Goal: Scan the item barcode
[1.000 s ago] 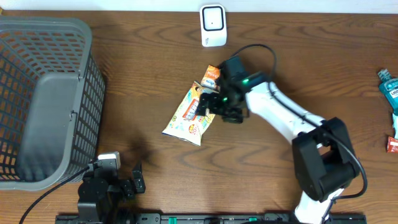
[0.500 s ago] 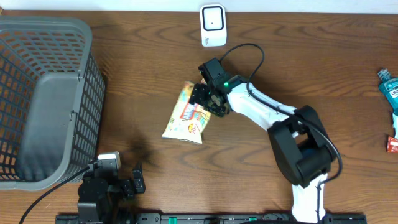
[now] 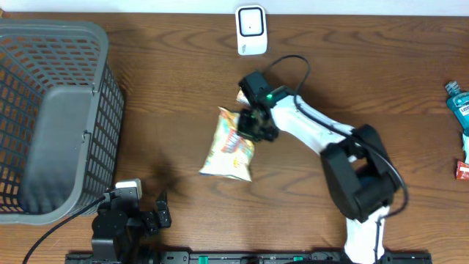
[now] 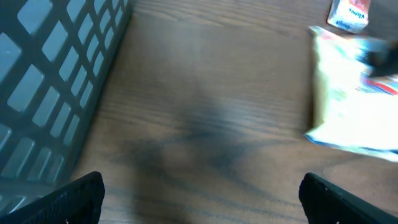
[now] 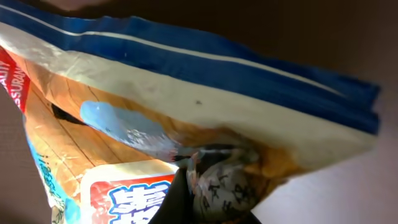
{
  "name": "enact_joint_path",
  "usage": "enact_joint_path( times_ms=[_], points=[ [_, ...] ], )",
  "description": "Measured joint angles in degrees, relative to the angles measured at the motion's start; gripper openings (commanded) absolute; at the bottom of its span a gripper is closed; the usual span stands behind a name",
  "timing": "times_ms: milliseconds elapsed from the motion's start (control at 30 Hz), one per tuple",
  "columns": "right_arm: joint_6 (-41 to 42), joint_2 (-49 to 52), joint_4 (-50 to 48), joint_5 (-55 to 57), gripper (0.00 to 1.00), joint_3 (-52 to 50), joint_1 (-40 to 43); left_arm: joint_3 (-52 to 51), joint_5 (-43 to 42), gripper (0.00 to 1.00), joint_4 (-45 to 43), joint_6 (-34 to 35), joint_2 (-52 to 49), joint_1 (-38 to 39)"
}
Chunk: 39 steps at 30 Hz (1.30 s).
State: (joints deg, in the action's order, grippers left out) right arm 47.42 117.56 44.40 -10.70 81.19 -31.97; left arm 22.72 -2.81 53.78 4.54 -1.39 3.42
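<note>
Right pincer: pressed together on the upper edge of the snack bag, near the middle of the tabletop.
Snack bag: a yellow and white pouch with a blue strip along its top edge; it reaches from the pinch down and to the left. Whether its lower end rests on the wood cannot be told.
Right wrist view: the bag fills the frame, its film crumpled where a dark finger bites into it.
Small packet: orange and white, lying just behind the right pincer and partly hidden by it.
Scanner: a white unit at the far edge of the tabletop, well apart from the bag.
Left pincer: spread wide, at the near left edge, holding nothing.
Left wrist view: both dark fingertips sit at the bottom corners with bare wood between them; the bag shows blurred at the right.
Basket: grey plastic mesh, at the far left of the tabletop, close to the left pincer.
Right edge: a teal bottle and a red packet, far from both arms.
</note>
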Motion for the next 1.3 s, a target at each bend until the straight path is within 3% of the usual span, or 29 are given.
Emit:
enact_joint_path(
  times_ms=[333,533,700,867,1067,1300],
  points=[
    [-0.02,-15.78,20.09,31.06,0.01,-1.51,2.01,0.0,0.0,1.0,0.02,0.0,0.0,0.0],
    [-1.51,-16.83,31.43,50.64,0.02,-1.55,2.01,0.0,0.0,1.0,0.02,0.0,0.0,0.0],
    [-2.56,-16.83,34.6,61.79,0.01,-1.55,1.99,0.0,0.0,1.0,0.02,0.0,-0.02,0.0],
    [-7.04,-16.83,31.91,64.43,0.02,-1.55,1.6,0.0,-0.02,1.0,0.02,0.0,0.0,0.0],
    [-12.83,-16.76,25.33,58.29,0.02,-1.55,-0.98,0.0,0.0,1.0,0.02,0.0,0.0,0.0],
    [-13.27,-12.52,26.38,59.3,0.02,-1.46,-6.01,0.0,0.0,1.0,0.02,0.0,-0.02,0.0]
  ],
)
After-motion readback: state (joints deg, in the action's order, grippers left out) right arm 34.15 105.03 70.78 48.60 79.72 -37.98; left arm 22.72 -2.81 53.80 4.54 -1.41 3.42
